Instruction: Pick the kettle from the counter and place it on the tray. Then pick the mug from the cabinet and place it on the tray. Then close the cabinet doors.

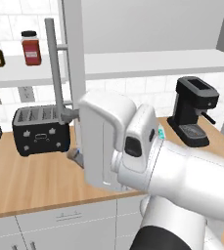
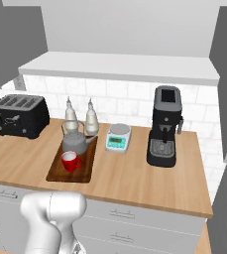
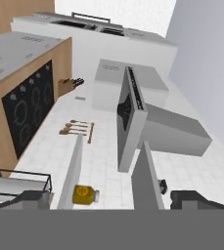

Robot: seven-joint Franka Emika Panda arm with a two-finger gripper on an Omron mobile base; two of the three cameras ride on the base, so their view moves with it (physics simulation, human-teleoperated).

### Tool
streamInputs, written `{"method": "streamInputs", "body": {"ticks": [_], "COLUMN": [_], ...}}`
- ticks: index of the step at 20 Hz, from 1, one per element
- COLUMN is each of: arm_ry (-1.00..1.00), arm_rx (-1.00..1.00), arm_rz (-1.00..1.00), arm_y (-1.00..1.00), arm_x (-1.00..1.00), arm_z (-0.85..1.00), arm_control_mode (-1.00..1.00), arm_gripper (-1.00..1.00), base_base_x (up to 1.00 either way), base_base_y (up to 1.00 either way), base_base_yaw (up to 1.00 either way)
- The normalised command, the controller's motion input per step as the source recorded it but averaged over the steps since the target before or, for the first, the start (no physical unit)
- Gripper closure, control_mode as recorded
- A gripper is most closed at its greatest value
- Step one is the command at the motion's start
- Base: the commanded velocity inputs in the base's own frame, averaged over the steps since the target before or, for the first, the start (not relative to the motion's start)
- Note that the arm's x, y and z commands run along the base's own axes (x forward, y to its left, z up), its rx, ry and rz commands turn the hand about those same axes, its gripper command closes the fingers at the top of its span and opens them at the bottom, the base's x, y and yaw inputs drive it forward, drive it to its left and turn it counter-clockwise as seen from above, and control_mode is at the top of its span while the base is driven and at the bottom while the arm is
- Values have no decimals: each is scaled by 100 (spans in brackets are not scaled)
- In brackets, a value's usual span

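Two task things sit on the tray [image 2: 83, 171] in the right base view: the kettle [image 2: 76, 141] at its far end and the red mug [image 2: 71, 161] just in front of it, nearer the counter [image 2: 135, 181] edge. Behind the tray stand two white bottles [image 2: 80, 118], with a scale [image 2: 118, 137] to the right and a coffee machine [image 2: 164, 126] beyond that; a black toaster [image 2: 20, 115] stands well to the left. In the left base view one grey cabinet door [image 1: 74, 63] stands edge-on, its silver bar handle [image 1: 54, 68] above the toaster. The hand [image 3: 111, 197] is wide open and holds nothing; its dark fingertips [image 3: 194, 197] stand far apart in the hand view. That view looks across the kitchen at a tilt, seemingly toward a stove [image 3: 28, 110].
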Motion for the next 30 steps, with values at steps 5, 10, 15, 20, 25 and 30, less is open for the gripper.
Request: {"method": "streamInputs", "body": {"ticks": [5,10,15,20,25,30], "arm_ry": [1,6,7,0,0,0], "arm_rx": [0,0,0,-1,-7,-7], "arm_rz": [0,-5,-7,-4,-10,-14], "arm_y": [62,18,1,-16,-40,-53], "arm_x": [30,62,62,56,57,59], "arm_z": [1,0,-13,-20,-12,-5], "arm_control_mode": [-100,-100,-100,-100,-100,-100], "arm_gripper": [-100,-100,-100,-100,-100,-100], "base_base_x": [0,0,0,0,0,0], "base_base_y": [0,0,0,0,0,0], "base_base_yaw": [0,0,0,0,0,0]}}
